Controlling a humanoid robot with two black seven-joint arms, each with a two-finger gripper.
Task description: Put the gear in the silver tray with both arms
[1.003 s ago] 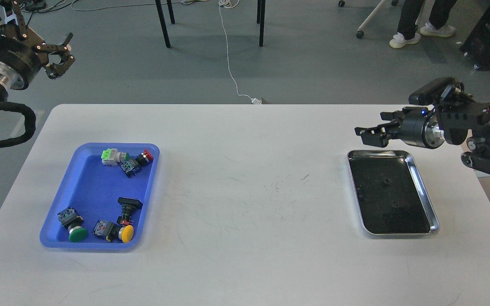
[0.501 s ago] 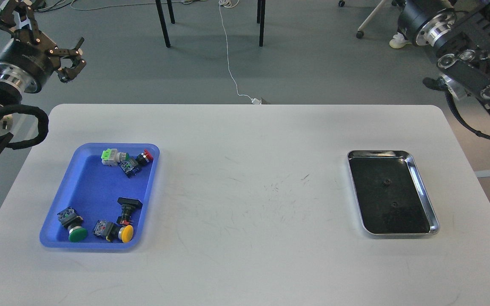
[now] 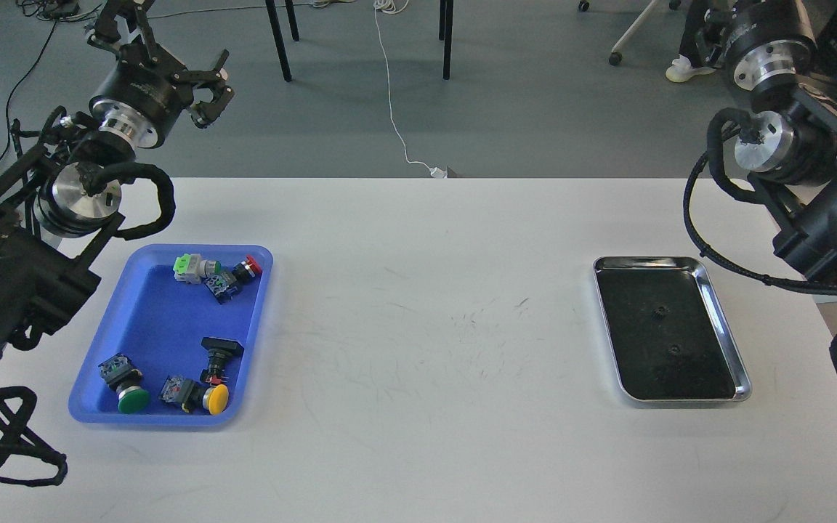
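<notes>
One white table (image 3: pixel 418 349) carries two trays. The blue plastic tray (image 3: pixel 150 327) sits on the left side. The shiny silver metal tray (image 3: pixel 727 330) with a dark bottom sits on the right side, well apart from the blue one. Two tiny dark specks lie on its dark bottom; what they are is too small to tell.

The blue tray holds five push-button switches. Two lie at its far end: one with a light green body (image 3: pixel 189 266) and one dark grey one with a red cap (image 3: pixel 248 267). Three lie at its near end: one with a green cap (image 3: pixel 128 392), one with a yellow cap (image 3: pixel 204 396) and one black one (image 3: pixel 219 354).

There are two black arms. The left gripper (image 3: pixel 211 91) is up high, past the far left corner of the table. Its fingers (image 3: pixel 216 62) are spread apart and hold nothing. Half a second ago it was further left. The right arm (image 3: pixel 789 145) reaches in over the right edge. Its end goes off the top, so I cannot see its fingers.
</notes>
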